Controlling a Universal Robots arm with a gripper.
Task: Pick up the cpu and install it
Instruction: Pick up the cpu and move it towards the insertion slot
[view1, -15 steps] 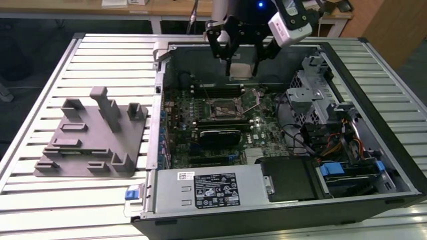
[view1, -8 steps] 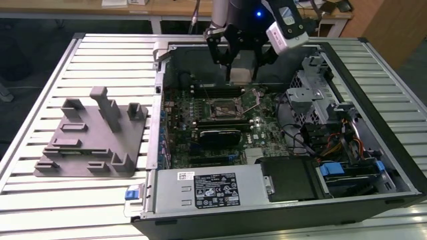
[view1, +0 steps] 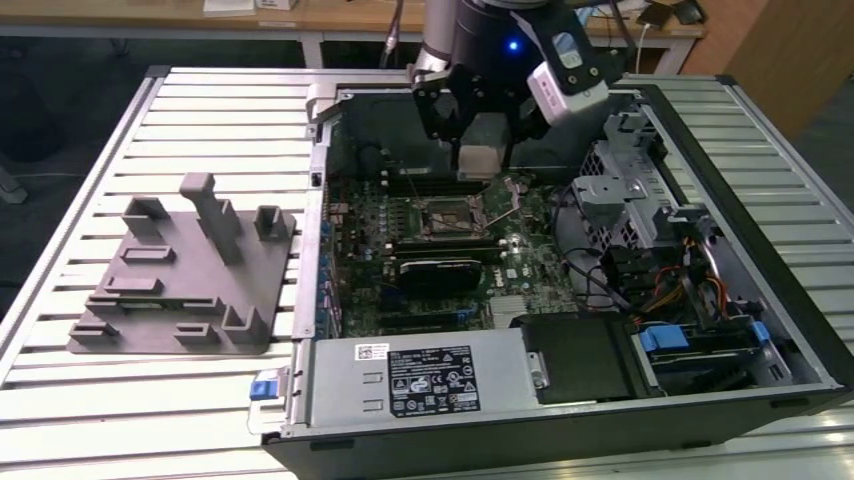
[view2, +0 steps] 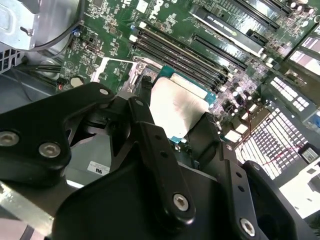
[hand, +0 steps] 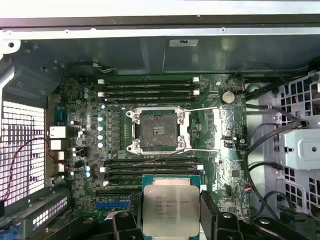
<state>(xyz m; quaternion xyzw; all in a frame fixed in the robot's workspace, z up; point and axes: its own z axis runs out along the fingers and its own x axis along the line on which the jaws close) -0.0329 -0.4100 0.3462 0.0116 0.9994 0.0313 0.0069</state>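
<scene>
My gripper (hand: 170, 222) is shut on the cpu (hand: 169, 205), a flat square chip with a silvery top plate and a teal rim, pinched by its two side edges. In the second wrist view the black fingers (view2: 150, 125) flank the cpu (view2: 176, 102) above the motherboard. The exterior view has the gripper (view1: 483, 152) hanging inside the open computer case, a little behind the cpu socket (view1: 447, 217). That socket (hand: 156, 131) lies open, its dark square bed bare and its metal lever swung out to the side.
Memory slots (hand: 150, 87) run on both sides of the socket. A black block (view1: 441, 270) sits in front of it, a drive cage (view1: 627, 190) and cables (view1: 667, 290) on the exterior view's right, the power supply (view1: 420, 375) in front. A grey fixture (view1: 187, 270) lies beside the case.
</scene>
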